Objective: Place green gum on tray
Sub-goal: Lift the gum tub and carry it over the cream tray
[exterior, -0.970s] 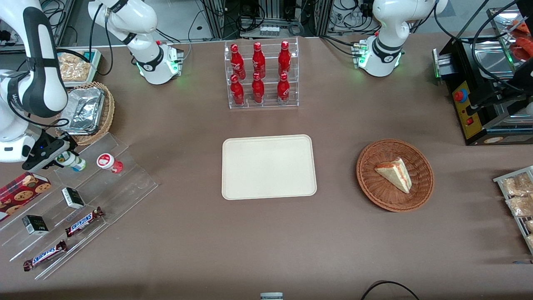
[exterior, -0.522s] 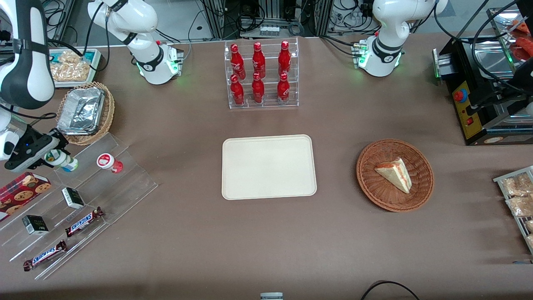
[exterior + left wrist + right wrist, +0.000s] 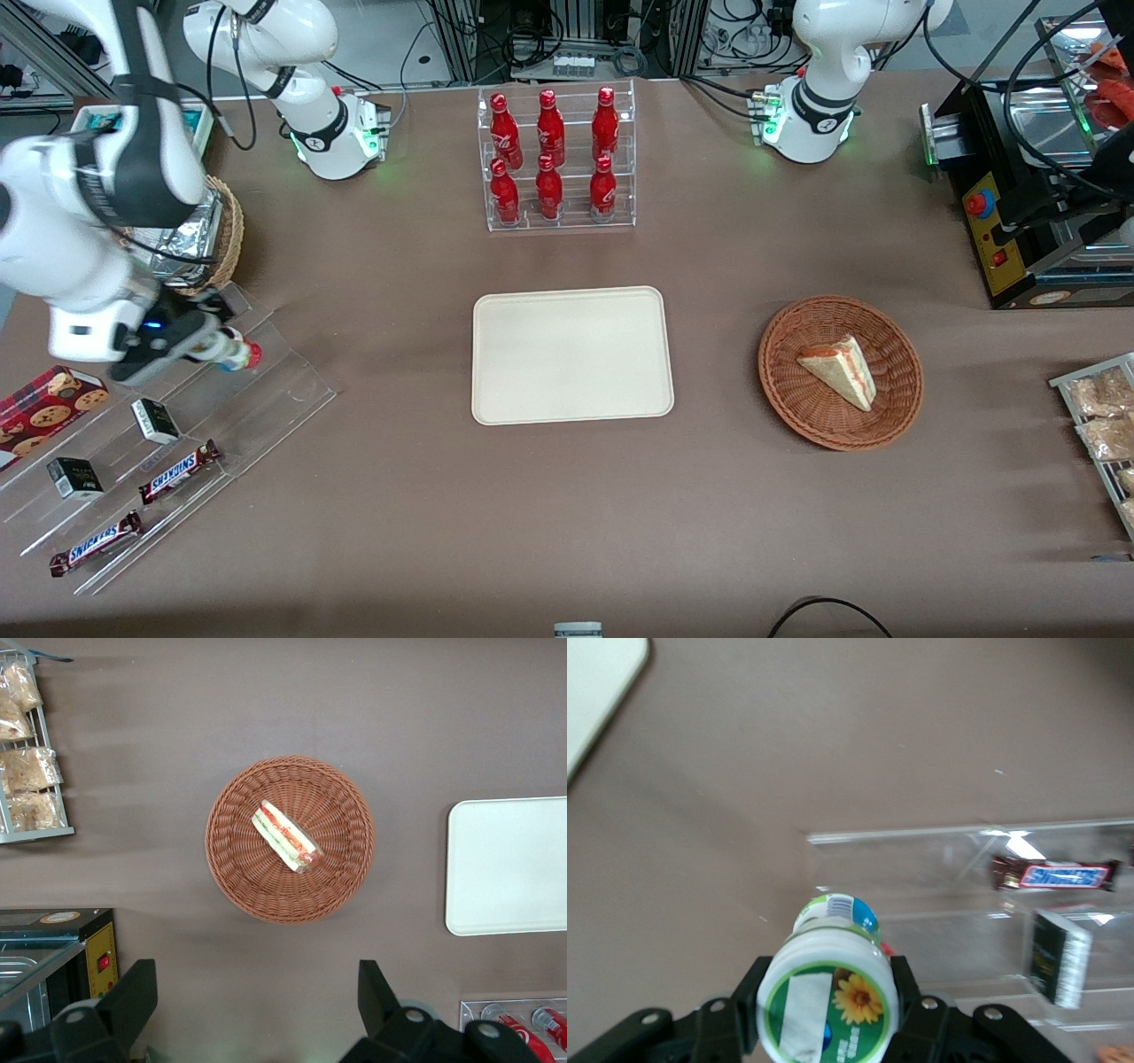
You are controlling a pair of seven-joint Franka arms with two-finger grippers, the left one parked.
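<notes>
My right gripper (image 3: 211, 342) is shut on the green gum (image 3: 221, 348), a small white bottle. It holds the bottle above the upper step of the clear acrylic stand (image 3: 283, 390), toward the working arm's end of the table. In the right wrist view the gum's green-and-white lid with a yellow flower (image 3: 828, 1005) faces the camera, gripped between the black fingers (image 3: 911, 997) of the gripper (image 3: 828, 1003). The cream-beige tray (image 3: 571, 306) lies flat mid-table with nothing on it, well apart from the gripper. A corner of the tray (image 3: 594, 691) also shows in the wrist view.
A red-lidded bottle (image 3: 252, 356) peeks out beside the gum. On the stand lie Snickers bars (image 3: 177, 471), small black boxes (image 3: 155, 421) and a cookie box (image 3: 49, 403). A wicker basket with a foil dish (image 3: 221, 235), a cola bottle rack (image 3: 558, 159) and a sandwich basket (image 3: 840, 372) stand around.
The gripper, holding the green gum, has swung from the stand's outer end toward the tray. It now hangs over the spot of the red-lidded bottle.
</notes>
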